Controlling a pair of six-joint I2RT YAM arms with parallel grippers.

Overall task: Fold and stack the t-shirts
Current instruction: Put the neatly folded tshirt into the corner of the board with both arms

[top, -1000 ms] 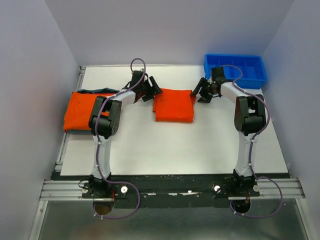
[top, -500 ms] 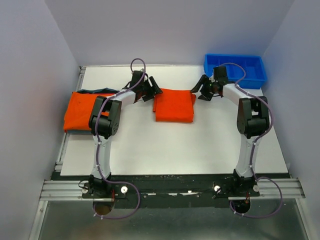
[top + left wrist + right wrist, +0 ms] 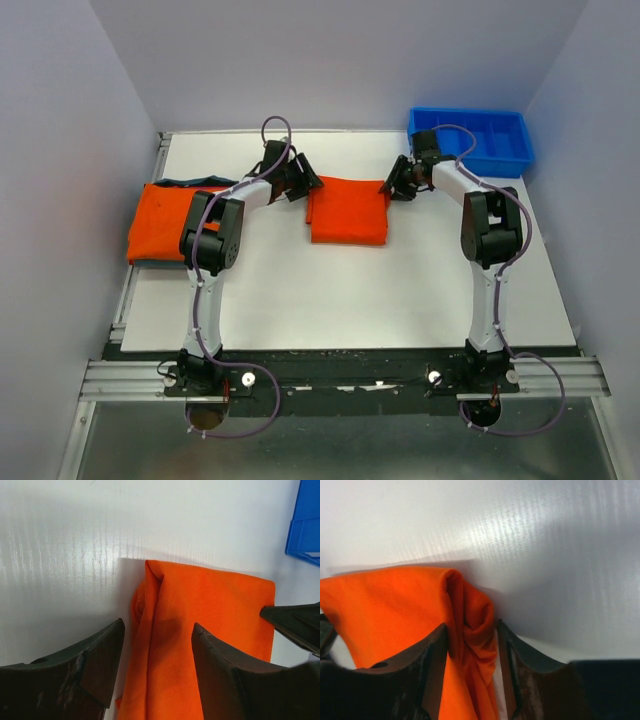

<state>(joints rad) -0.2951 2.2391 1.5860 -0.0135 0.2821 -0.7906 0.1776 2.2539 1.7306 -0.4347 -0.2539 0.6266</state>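
Observation:
A folded orange t-shirt [image 3: 348,210] lies at the table's middle back. My left gripper [image 3: 305,185] is at its far left corner, open. In the left wrist view [image 3: 157,645] one finger [image 3: 95,660] is over bare table and the other [image 3: 225,675] over the shirt [image 3: 210,605], straddling its folded edge. My right gripper [image 3: 392,184] is at the far right corner. In the right wrist view [image 3: 472,640] its jaws are closed in on a bunched fold of the shirt [image 3: 395,610]. A stack of orange t-shirts [image 3: 165,222] with a dark teal edge lies at the left.
A blue plastic bin with dividers [image 3: 470,140] stands at the back right, close behind my right gripper; its corner shows in the left wrist view [image 3: 305,525]. The white table [image 3: 350,290] ends in walls on three sides.
My right gripper has moved left onto the shirt's far right corner and its spread jaws have closed in on the cloth. My left gripper has stayed in place.

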